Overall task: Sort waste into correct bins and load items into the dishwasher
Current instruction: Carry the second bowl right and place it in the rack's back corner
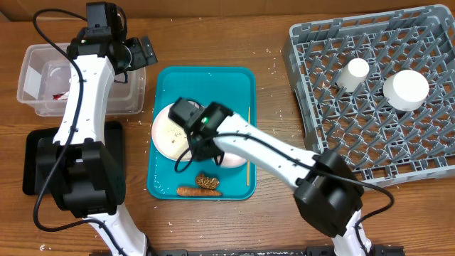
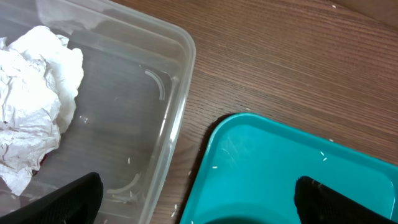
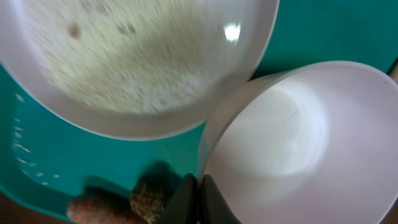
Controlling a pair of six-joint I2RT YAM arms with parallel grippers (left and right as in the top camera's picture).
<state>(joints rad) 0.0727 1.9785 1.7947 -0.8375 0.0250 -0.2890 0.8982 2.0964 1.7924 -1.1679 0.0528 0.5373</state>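
Fingers (image 3: 182, 204) of R gripper (image 3: 199, 186) closed at small dish (image 3: 280, 143) rim, L gripper (image 2: 199, 202) open

Judged a robot test bench staged as a dish-clearing station. Grounds: wood-grain worktop (image 1: 270, 78) carrying left arm (image 1: 85, 99) and right arm (image 1: 263, 153) with loose cabling; grey pegged dish rack (image 1: 370, 142), teal tray (image 1: 234, 82), clear tub (image 1: 131, 96), black tray (image 1: 32, 163) laid alongside.

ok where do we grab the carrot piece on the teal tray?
Probably mid-length, straight down from above, jaws closing across its narrow width. The carrot piece lies flat on the teal tray, long axis along the tray's near rim. The brown lump crowds one end, so stay toward the other; the rim-side jaw has little room.
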